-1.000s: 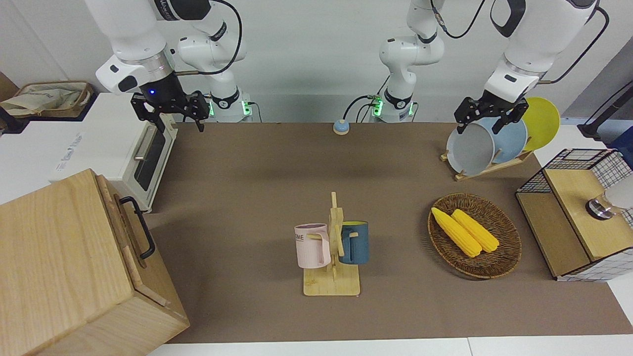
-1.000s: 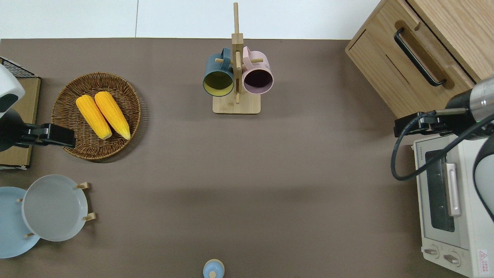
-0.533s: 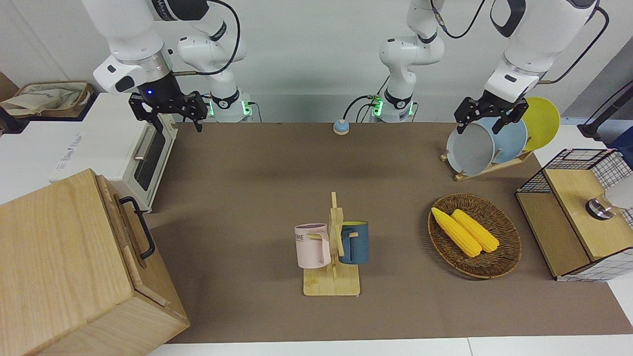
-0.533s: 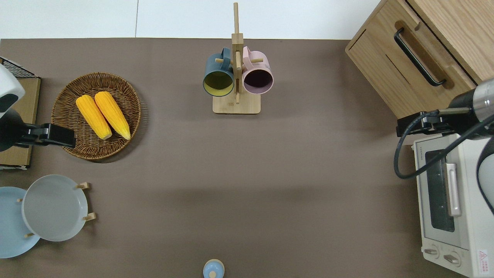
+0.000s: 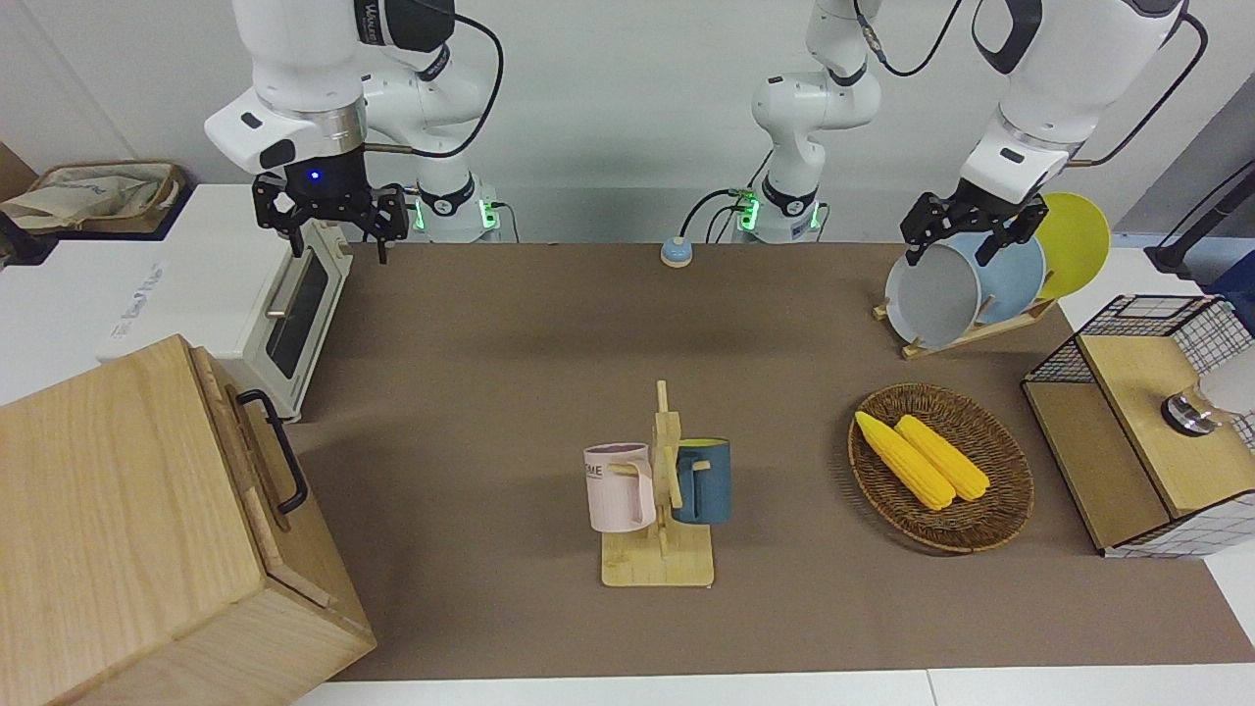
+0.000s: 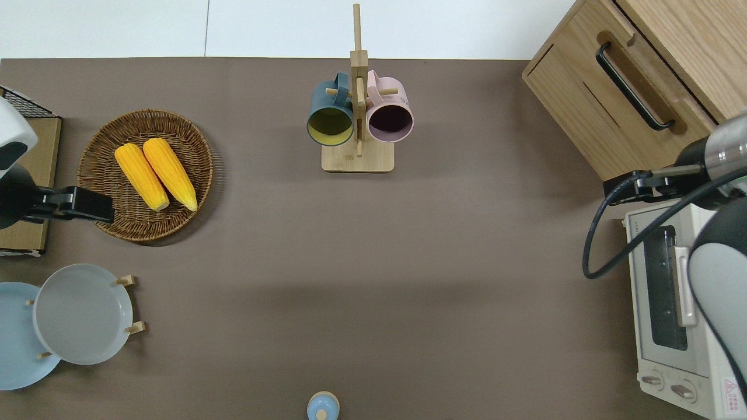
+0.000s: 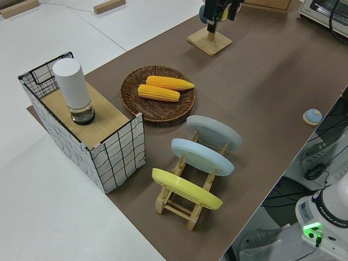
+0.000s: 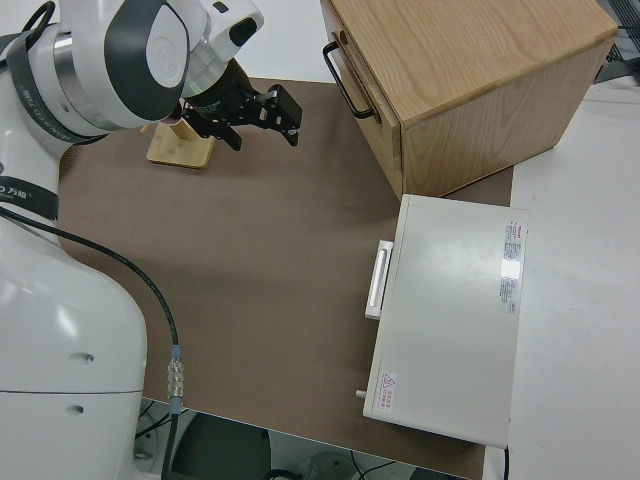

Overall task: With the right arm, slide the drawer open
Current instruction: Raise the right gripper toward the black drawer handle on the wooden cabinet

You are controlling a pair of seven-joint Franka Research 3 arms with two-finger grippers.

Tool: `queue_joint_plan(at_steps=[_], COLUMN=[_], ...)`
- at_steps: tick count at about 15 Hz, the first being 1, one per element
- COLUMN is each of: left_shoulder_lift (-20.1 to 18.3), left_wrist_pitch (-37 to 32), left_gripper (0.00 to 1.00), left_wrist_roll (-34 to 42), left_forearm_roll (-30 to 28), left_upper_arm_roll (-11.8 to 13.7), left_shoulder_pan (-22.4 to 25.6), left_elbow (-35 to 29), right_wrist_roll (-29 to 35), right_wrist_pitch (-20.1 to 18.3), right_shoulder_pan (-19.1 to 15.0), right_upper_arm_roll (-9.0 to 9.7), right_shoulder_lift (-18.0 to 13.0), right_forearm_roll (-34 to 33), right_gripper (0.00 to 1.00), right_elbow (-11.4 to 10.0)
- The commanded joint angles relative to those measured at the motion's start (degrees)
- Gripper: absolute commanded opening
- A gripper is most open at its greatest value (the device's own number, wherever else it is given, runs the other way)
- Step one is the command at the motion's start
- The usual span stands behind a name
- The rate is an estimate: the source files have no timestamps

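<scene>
The drawer [image 6: 613, 87] is the shallow top front of the pale wooden cabinet [image 5: 108, 510] at the right arm's end of the table. It is shut and carries a black bar handle [image 6: 633, 87], which also shows in the front view [image 5: 284, 451] and the right side view [image 8: 345, 80]. My right gripper [image 6: 636, 186] hangs open and empty over the gap between the cabinet and the white toaster oven [image 6: 671, 303], clear of the handle. It also shows in the front view [image 5: 333, 230] and the right side view [image 8: 265, 135]. My left arm is parked, its gripper [image 5: 966, 230] open.
A mug rack [image 6: 357, 116] with two mugs stands mid-table, far from the robots. A wicker basket [image 6: 105, 221] of corn, a plate rack [image 6: 131, 303] and a wire-grid box [image 5: 1137, 422] stand toward the left arm's end. A small blue knob [image 6: 323, 406] sits near the robots.
My right gripper has risen a little and edged toward the cabinet, and its wrist has turned. The arm's forearm has swung in over the toaster oven. The left arm has not moved.
</scene>
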Motion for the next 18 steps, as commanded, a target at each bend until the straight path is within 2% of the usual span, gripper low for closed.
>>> queue_joint_plan(at_steps=[1, 3, 4, 8, 11, 13, 18], left_shoulder_lift=[0.65, 0.65, 0.65, 0.65, 0.65, 0.65, 0.65], left_wrist_pitch=[-1.13, -1.13, -1.13, -1.13, -1.13, -1.13, -1.13], left_gripper=[0.99, 0.99, 0.99, 0.99, 0.99, 0.99, 0.99], left_wrist_roll=[0.51, 0.51, 0.51, 0.51, 0.51, 0.51, 0.51], left_forearm_roll=[0.99, 0.99, 0.99, 0.99, 0.99, 0.99, 0.99], left_upper_arm_roll=[-0.41, -0.41, -0.41, -0.41, -0.41, -0.41, -0.41], left_shoulder_pan=[0.31, 0.31, 0.31, 0.31, 0.31, 0.31, 0.31], left_elbow=[1.40, 1.49, 1.40, 1.49, 1.49, 1.49, 1.49], right_wrist_roll=[-1.06, -1.23, -1.32, -2.99, -2.82, -2.55, 0.34], right_wrist_pitch=[0.31, 1.80, 2.51, 7.51, 11.64, 13.40, 16.40], right_shoulder_pan=[1.20, 1.20, 1.20, 1.28, 1.28, 1.28, 1.90], right_upper_arm_roll=[3.03, 4.79, 4.97, 7.78, 9.98, 10.60, 10.60], right_shoulder_lift=[2.16, 2.86, 3.21, 5.32, 7.34, 8.66, 12.34], right_forearm_roll=[-11.09, -16.90, -18.40, -28.94, -39.21, -43.88, -56.88], right_gripper=[0.987, 0.987, 0.985, 0.987, 0.987, 0.987, 0.983], right_elbow=[1.17, 0.91, 0.82, 0.12, -1.90, -2.78, -4.80])
